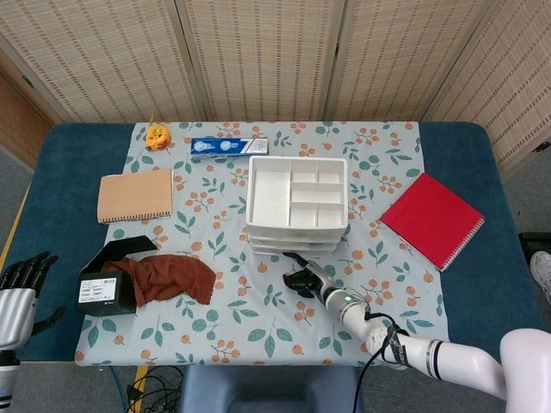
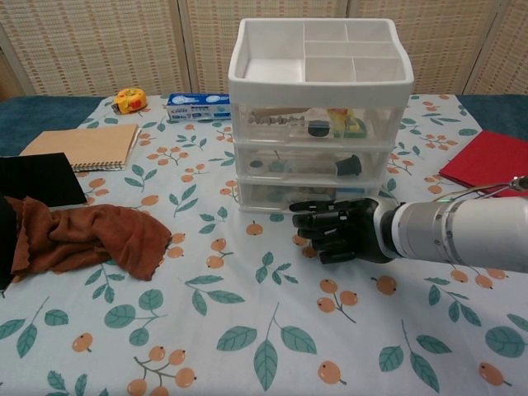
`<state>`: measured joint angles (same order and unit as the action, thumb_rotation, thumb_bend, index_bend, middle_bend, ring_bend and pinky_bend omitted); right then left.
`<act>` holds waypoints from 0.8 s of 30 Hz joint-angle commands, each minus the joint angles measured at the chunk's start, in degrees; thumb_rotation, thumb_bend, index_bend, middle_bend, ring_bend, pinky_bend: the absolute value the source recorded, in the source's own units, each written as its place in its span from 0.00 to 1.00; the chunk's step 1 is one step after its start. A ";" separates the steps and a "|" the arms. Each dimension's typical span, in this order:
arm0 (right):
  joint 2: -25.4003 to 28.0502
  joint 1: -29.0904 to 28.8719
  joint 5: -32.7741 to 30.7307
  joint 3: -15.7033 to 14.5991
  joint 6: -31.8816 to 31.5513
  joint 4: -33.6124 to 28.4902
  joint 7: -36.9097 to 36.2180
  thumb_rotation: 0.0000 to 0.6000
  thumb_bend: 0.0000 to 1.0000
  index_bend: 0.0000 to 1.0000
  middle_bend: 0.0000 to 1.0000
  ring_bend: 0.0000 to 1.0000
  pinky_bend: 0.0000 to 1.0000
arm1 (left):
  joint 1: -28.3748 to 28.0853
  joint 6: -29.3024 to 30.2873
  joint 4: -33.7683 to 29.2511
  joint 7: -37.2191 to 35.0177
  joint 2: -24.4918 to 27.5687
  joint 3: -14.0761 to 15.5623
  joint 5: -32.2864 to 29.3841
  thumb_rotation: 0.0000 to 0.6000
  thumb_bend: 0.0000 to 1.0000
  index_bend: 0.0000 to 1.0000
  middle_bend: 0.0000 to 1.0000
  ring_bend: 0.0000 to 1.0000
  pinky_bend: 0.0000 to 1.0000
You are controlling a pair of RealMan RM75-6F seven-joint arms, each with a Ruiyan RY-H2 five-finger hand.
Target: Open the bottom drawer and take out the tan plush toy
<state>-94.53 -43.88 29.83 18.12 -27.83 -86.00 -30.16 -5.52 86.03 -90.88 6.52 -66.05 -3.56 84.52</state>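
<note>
The right hand (image 2: 337, 230) hovers empty just in front of the closed bottom drawer (image 2: 309, 195) of the drawer unit (image 1: 297, 205) mid-table, fingers extended and slightly apart, while the tan plush toy can't be made out inside.

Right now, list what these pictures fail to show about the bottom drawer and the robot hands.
1. Bottom drawer: chest view, the right robot hand covers its right half; no tan plush toy can be made out.
2. Bottom drawer, head view: hidden under the drawer unit.
3. Touching the drawer or not: unclear in both views.
4. Left robot hand: head view, cut off by the left edge.
</note>
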 commanded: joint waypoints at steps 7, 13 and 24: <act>-0.40 -0.08 0.32 0.41 0.45 0.53 0.51 1.00 0.57 0.00 0.87 0.99 1.00 | 0.01 -0.01 -0.41 0.12 0.21 0.04 0.02 1.00 0.18 0.14 0.13 0.13 0.13; -0.56 -0.39 0.17 0.69 1.00 1.07 0.83 1.00 0.59 0.01 0.87 0.99 1.00 | 0.10 0.22 -0.75 0.05 0.38 0.01 0.09 1.00 0.18 0.14 0.13 0.13 0.13; -0.86 -0.72 0.13 0.96 2.17 1.96 0.95 1.00 0.60 0.08 0.87 0.99 1.00 | 0.00 -0.03 -1.08 0.31 0.49 -0.04 -0.11 1.00 0.18 0.14 0.13 0.13 0.13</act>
<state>-95.39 -44.59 29.96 19.08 -25.67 -84.05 -29.20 -5.52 86.01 -91.96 6.83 -65.57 -3.59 84.41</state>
